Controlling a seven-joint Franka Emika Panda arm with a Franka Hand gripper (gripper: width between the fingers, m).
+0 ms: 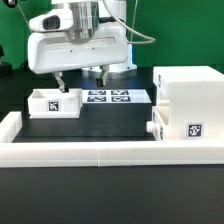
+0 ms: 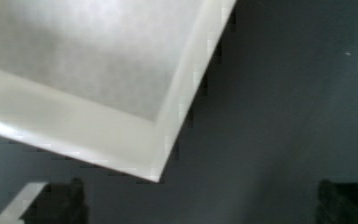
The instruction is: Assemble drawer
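Note:
A small white tray (image 1: 55, 101) with a square tag sits on the black mat at the exterior view's left. The tall boxy shell (image 1: 190, 100) stands at the right with a tag on its front. A second tray's knob (image 1: 151, 127) sticks out at the shell's lower left side. My gripper (image 1: 83, 78) hangs just above the mat, close beside the left tray on its right. It is open and empty. In the wrist view, a corner of that tray (image 2: 87, 80) fills one side. My gripper (image 2: 202, 200) spans bare mat, with its dark fingers (image 2: 60, 198) wide apart.
The marker board (image 1: 110, 97) lies flat on the mat between the tray and the shell, behind my gripper. A low white wall (image 1: 90, 150) edges the mat along the front and left. A green backdrop stands behind.

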